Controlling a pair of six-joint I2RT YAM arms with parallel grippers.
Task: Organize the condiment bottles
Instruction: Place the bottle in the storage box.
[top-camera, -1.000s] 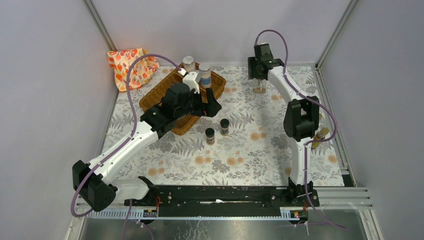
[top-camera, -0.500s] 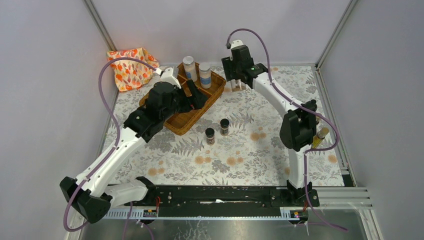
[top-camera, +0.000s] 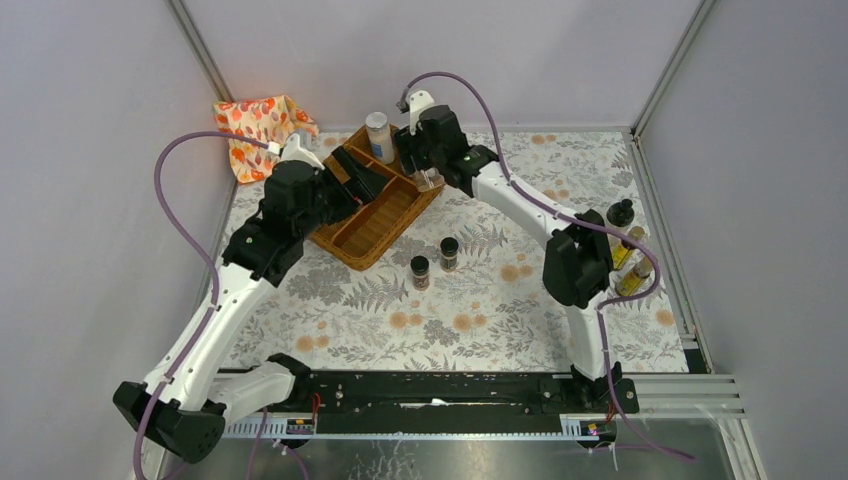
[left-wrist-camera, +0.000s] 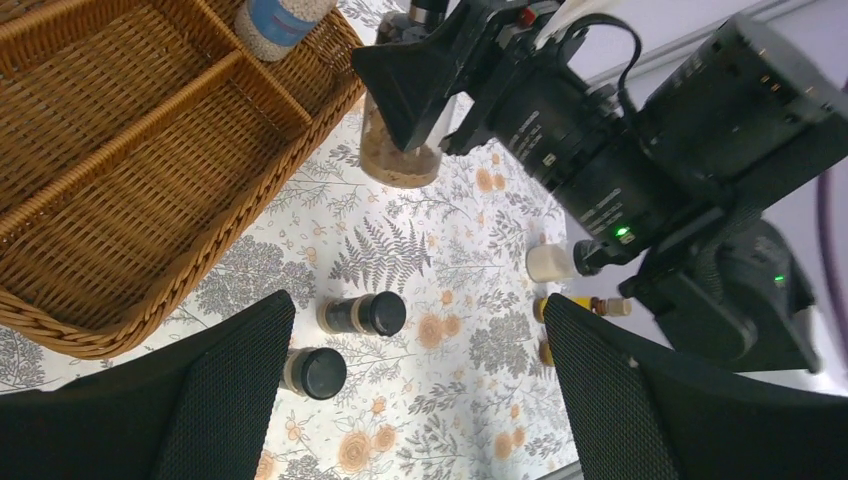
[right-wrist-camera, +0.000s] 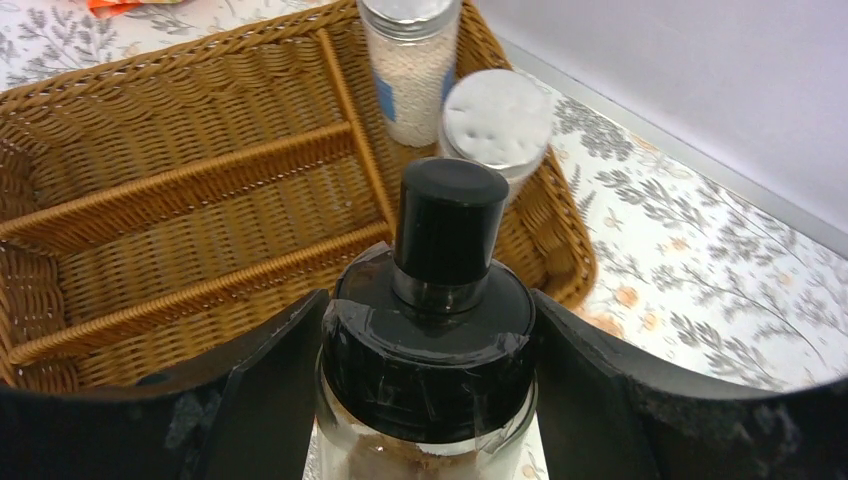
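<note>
Pinched in the right end effector (right-wrist-camera: 428, 335): a brown-granule jar (left-wrist-camera: 402, 150) of clear glass, round, topped with a glossy black collar and a narrower matte black cap. Held upright at the 3 o'clock corner of the wicker tray (top-camera: 362, 232), just outside the rim; lifted clear of the surface (top-camera: 500, 320). Black fingers (right-wrist-camera: 270, 390) pressed flat against both sides of the collar.

At 10 o'clock of it, inside the tray's end compartment: a white-filled jar (right-wrist-camera: 410, 70), clear-walled, blue-labelled, silver-lidded. Just beside that, a second white-filled jar (right-wrist-camera: 497, 115) with a pale, dotted lid.

At 6 o'clock of the held jar, out on the surface and apart from the tray: a spice jar (top-camera: 449, 253) and another spice jar (top-camera: 420, 272), both short, dark, black-capped, near each other without touching.

Over at the 3 o'clock edge, partly hidden by the right arm: a black-capped bottle (top-camera: 620, 211) and two slim yellow-liquid bottles (top-camera: 636, 277).

Above the tray, the left end effector (left-wrist-camera: 417, 320): spread wide, gripping nothing, mesh-textured pads (left-wrist-camera: 230, 390) facing each other.

Tray oblong, tightly woven in warm brown cane, split by long partitions.

Surface covered in a grey fern print dotted with orange blossoms. Bunched in the 10 o'clock corner, an orange-patterned cloth (top-camera: 258, 128). All around, plain pale lilac-grey walls (top-camera: 90, 150) with bare aluminium posts (top-camera: 200, 50) in the far corners.
</note>
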